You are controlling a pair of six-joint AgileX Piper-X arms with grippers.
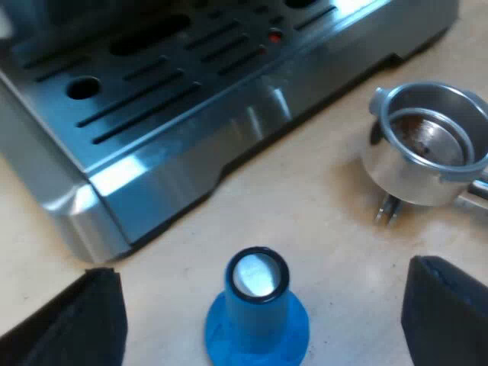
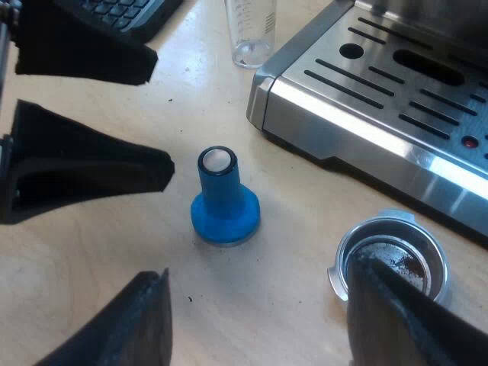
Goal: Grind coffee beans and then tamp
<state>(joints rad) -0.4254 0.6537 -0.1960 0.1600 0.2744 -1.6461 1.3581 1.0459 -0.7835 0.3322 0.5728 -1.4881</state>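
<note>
Between the wide-spread fingers (image 1: 76,328) of the left claw (image 1: 264,267) stands the blue tamper (image 1: 257,309).

brushed metal espresso machine (image 1: 191,130); glossy blue tamper (image 1: 257,305), probably plastic; pale wood table (image 1: 305,221).

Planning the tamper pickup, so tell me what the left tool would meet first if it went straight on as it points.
Most likely the blue tamper, standing upright ahead of the gap between the left tool's open fingers; the distance is unclear. The espresso machine lies beyond it.
</note>
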